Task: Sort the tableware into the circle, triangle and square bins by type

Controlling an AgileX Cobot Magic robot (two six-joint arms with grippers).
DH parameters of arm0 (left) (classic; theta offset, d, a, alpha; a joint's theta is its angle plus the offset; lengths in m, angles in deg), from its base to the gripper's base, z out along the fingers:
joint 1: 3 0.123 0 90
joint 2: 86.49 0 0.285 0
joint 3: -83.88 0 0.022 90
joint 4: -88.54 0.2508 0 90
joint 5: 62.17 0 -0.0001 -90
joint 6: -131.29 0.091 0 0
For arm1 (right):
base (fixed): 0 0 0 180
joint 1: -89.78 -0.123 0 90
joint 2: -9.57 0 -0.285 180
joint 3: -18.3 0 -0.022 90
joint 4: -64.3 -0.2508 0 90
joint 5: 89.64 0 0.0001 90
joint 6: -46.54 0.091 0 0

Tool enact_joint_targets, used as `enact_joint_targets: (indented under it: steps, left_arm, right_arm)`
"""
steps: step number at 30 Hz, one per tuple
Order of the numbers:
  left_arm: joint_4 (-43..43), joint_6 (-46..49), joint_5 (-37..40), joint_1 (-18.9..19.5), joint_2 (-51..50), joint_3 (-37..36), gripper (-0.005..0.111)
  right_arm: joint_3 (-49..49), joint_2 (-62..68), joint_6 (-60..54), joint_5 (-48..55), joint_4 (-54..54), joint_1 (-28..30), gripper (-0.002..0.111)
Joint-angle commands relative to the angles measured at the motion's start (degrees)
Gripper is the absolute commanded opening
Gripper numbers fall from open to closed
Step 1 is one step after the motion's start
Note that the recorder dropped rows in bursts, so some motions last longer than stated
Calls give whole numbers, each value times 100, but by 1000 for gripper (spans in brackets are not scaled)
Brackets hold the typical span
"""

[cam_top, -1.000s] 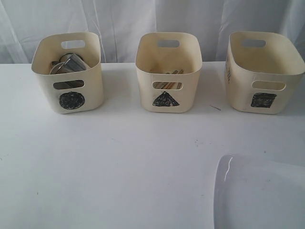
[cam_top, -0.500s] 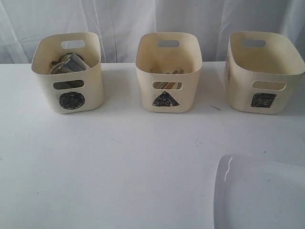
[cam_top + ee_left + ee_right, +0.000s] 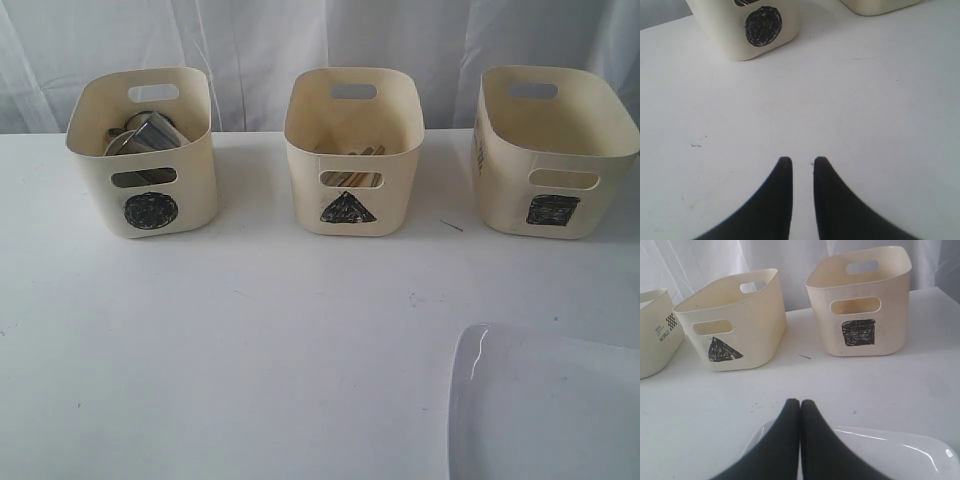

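Note:
Three cream bins stand in a row at the back of the table. The circle bin holds steel mugs. Inside the triangle bin I see wooden chopsticks through its slot. The square bin shows nothing inside. A large white square plate lies at the front right. My right gripper is shut and empty, hovering short of the plate's far edge. Above bare table in front of the circle bin, my left gripper stands slightly open with nothing between its fingers. Neither gripper appears in the exterior view.
A white curtain hangs behind the bins. The white table shows a few small dark specks, and a thin dark mark lies between the triangle and square bins. Gaps narrower than a bin separate the bins.

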Motion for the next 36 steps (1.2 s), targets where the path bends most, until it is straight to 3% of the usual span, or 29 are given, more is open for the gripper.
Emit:
enact_joint_targets:
  steps: [1, 28, 33, 36]
  left_arm:
    - [10, -180, 4, 17, 29, -24, 22]
    - [145, -496, -20, 17, 29, -24, 22]
    - [145, -496, -20, 17, 29, -24, 22]
    - [145, -496, -20, 17, 29, -24, 22]
  right_arm:
    - [-32, -37, 21, -44, 8, 20, 0]
    - [-32, -37, 20, -69, 8, 20, 0]
    - [-32, -37, 971, -806, -724, 20, 0]
    - [-32, -37, 972, -1403, -724, 20, 0]
